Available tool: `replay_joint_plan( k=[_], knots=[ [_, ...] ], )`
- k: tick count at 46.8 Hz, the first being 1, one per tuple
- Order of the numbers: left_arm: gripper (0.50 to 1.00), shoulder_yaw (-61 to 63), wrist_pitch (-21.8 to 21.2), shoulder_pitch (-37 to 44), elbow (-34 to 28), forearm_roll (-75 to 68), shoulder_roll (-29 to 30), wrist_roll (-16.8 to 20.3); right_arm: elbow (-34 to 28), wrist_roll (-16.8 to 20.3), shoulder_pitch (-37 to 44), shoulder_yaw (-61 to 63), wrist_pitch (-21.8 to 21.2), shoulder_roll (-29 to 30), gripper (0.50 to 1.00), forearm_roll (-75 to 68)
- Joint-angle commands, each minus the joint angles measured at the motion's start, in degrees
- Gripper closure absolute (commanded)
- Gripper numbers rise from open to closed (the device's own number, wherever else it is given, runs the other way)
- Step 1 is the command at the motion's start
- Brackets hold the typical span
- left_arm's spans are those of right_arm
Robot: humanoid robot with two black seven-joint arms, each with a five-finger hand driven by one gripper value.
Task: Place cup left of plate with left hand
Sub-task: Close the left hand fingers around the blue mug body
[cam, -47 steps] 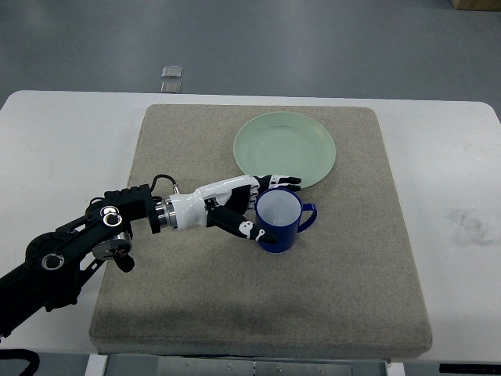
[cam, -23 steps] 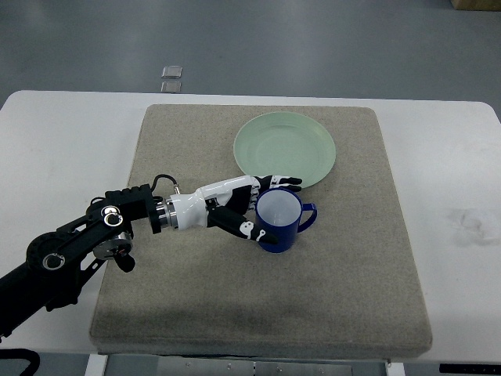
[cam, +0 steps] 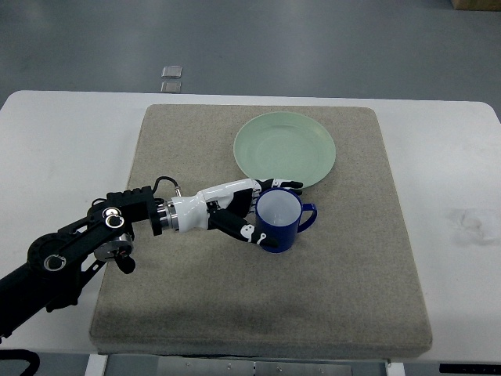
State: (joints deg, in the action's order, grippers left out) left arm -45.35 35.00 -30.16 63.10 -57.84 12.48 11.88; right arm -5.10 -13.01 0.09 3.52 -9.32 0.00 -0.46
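A blue cup (cam: 279, 222) with a white inside stands upright on the grey mat (cam: 258, 313), its handle pointing right. It sits just below the lower edge of the pale green plate (cam: 285, 149). My left hand (cam: 254, 209) reaches in from the lower left and wraps around the cup's left side. Its fingers (cam: 283, 185) curl around the far wall and the thumb (cam: 252, 232) presses the near wall. The cup rests on the mat.
The mat lies on a white table (cam: 70, 141). Two small grey squares (cam: 171, 75) lie on the floor beyond the table's far edge. A faint smudge (cam: 468, 219) marks the table at right.
The hand and cup have barely shifted; the arm sits at the same height and the fingers are a little tighter around the cup.
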Motion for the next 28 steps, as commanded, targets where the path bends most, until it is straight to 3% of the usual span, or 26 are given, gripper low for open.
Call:
replay_joint_plan(
  k=[1,6,16,22,28],
  knots=[
    [0.519,0.0,0.0,-0.08,-0.26,0.0,0.0,-0.02,0.0,0.0,0.0,0.0,0.0,0.0,0.568,0.02],
    [0.534,0.0,0.0,-0.08,-0.35,-0.08,0.0,-0.02,0.0,0.0,0.0,0.0,0.0,0.0,0.568,0.02],
    [0.638,0.0,0.0,-0.08,-0.35,-0.61,-0.09,0.07,0.0,0.0,0.0,0.0,0.09,0.0,0.568,0.02],
    [0.673,0.0,0.0,-0.08,-0.35,-2.28,-0.53,0.07,0.0,0.0,0.0,0.0,0.0,0.0,0.568,-0.06],
    [0.673,0.0,0.0,-0.08,-0.35,-2.46,-0.79,0.07,0.0,0.0,0.0,0.0,0.0,0.0,0.568,0.02]
  ],
)
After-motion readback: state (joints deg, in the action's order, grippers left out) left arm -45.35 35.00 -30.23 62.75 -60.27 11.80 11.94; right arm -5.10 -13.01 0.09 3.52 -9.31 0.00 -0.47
